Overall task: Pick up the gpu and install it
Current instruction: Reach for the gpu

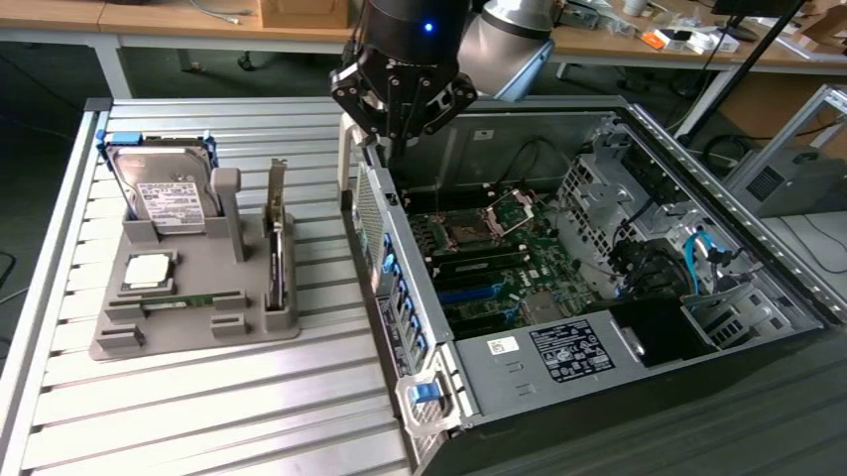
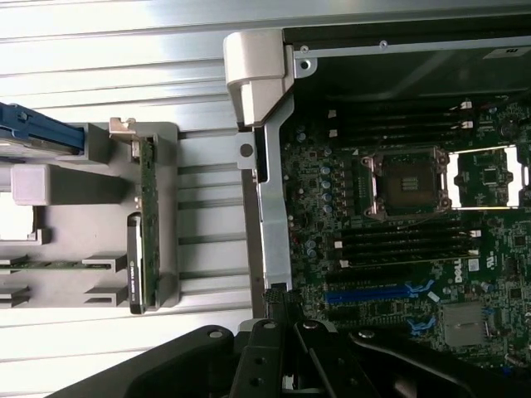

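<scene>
Your end effector (image 1: 401, 137) hangs empty, fingers together, above the case wall (image 1: 376, 203). The gpu (image 1: 276, 238) sits at its eight o'clock, slotted edge-up in the rack (image 1: 198, 332), likely for an easy grasp.

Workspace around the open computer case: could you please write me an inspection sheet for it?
Surface: slatted metal table, bearing a grey holder and the open computer case.
Job's things: gpu stands on edge in the holder, untouched.
Clutter: hard drive, processor chip and memory strip, also in the holder.
Grippers: claw shut, empty, above the case's wall nearest the holder.
Cables: blue cables inside the case.
Surroundings: wooden desks behind.
</scene>
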Available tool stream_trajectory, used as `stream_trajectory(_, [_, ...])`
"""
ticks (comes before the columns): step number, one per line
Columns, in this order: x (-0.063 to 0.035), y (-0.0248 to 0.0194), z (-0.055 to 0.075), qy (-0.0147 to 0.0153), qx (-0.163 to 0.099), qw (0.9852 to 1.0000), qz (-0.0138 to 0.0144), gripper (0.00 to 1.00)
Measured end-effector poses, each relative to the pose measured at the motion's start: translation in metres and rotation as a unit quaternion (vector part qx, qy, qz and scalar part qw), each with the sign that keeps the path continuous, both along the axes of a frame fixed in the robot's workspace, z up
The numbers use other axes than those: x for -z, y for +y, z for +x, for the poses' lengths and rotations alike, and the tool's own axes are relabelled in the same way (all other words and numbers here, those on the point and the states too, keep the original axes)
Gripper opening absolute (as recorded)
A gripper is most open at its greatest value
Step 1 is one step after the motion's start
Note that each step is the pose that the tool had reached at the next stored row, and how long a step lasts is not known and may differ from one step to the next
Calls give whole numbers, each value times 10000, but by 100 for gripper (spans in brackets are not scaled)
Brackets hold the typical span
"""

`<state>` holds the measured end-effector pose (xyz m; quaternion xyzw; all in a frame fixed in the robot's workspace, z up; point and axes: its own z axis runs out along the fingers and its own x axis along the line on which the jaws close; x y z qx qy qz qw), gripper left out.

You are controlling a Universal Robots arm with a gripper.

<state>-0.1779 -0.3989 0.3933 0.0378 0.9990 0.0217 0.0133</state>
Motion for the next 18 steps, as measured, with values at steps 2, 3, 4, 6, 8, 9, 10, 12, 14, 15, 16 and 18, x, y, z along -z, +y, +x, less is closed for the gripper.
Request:
stream_trajectory(2, [0,0,-2,0,0,10000,0,11])
stream_trajectory(3, [0,0,-4,0,0,10000,0,11])
stream_trajectory(4, [0,0,-5,0,0,10000,0,11])
stream_trajectory(6, [0,0,-58,0,0,10000,0,11])
stream_trajectory(8, [0,0,-60,0,0,10000,0,11])
stream_trajectory(9, [0,0,-63,0,0,10000,0,11])
stream_trajectory(10, [0,0,-64,0,0,10000,0,11])
stream_trajectory(12, [0,0,-71,0,0,10000,0,11])
stream_trajectory(14, [0,0,-74,0,0,10000,0,11])
stream_trajectory(15, [0,0,-76,0,0,10000,0,11])
stream_trajectory(16, [0,0,-78,0,0,10000,0,11])
stream_trajectory(18, [0,0,-168,0,0,10000,0,11])
